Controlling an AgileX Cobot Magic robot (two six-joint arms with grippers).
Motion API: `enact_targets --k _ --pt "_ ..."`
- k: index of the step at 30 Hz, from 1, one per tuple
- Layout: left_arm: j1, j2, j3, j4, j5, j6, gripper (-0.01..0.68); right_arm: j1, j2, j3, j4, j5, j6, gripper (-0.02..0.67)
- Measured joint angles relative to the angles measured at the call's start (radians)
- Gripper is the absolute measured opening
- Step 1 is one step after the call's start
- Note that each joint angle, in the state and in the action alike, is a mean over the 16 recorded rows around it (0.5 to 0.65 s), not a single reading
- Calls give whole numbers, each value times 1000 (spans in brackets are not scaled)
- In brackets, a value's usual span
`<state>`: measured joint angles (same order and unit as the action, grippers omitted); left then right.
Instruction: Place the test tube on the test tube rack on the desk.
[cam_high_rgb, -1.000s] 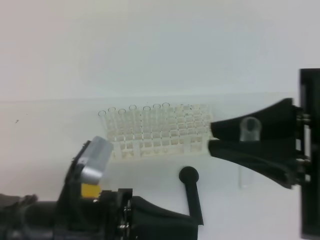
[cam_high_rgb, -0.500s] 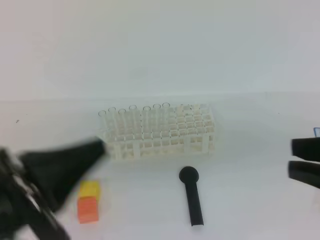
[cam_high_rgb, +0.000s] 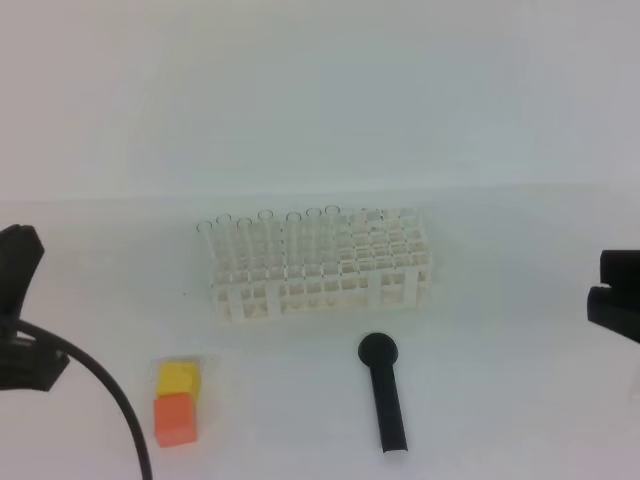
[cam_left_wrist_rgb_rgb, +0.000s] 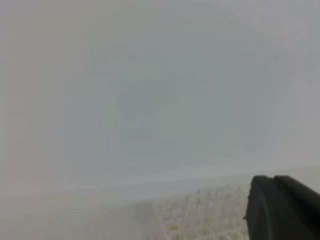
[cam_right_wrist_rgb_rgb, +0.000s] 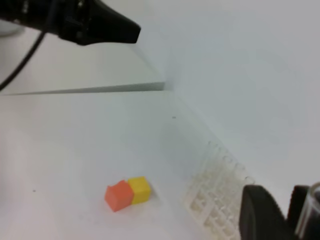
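Observation:
The white test tube rack (cam_high_rgb: 330, 272) stands mid-desk (cam_high_rgb: 300, 120) with several clear tubes upright in its left and back holes. It also shows in the right wrist view (cam_right_wrist_rgb_rgb: 215, 200) and faintly in the left wrist view (cam_left_wrist_rgb_rgb: 200, 217). My right gripper (cam_high_rgb: 615, 288) is at the right edge, well right of the rack, its fingers close together. In the right wrist view (cam_right_wrist_rgb_rgb: 285, 210) the test tube (cam_right_wrist_rgb_rgb: 314, 210) shows at its fingers, mostly cut off. My left gripper (cam_right_wrist_rgb_rgb: 132, 32) looks shut and empty, far left of the rack, and its tip also shows in the left wrist view (cam_left_wrist_rgb_rgb: 260, 200).
A black stick with a round head (cam_high_rgb: 384, 392) lies in front of the rack. A yellow block and an orange block (cam_high_rgb: 176, 402) sit together front left, also in the right wrist view (cam_right_wrist_rgb_rgb: 127, 192). The left arm and its cable (cam_high_rgb: 100, 390) occupy the left edge.
Both arms have drawn back outward. The right gripper moved with the tube from beside the rack to the right edge. The left arm moved left, uncovering the blocks.

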<state>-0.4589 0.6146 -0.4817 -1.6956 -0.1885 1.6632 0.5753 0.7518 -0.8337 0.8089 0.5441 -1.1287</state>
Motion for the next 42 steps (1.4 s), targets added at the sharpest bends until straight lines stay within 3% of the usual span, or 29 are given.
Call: enact_targets --k 24,33,42 --pt "0 -12 8 45 58 5 -1 0 49 2 -72 -61 2 114" --pt "1 -155 54 271 117 5 -1 0 55 2 -58 -6 5 114" --pt "2 -410 188 560 110 6 -1 0 58 2 -16 33 11 114"
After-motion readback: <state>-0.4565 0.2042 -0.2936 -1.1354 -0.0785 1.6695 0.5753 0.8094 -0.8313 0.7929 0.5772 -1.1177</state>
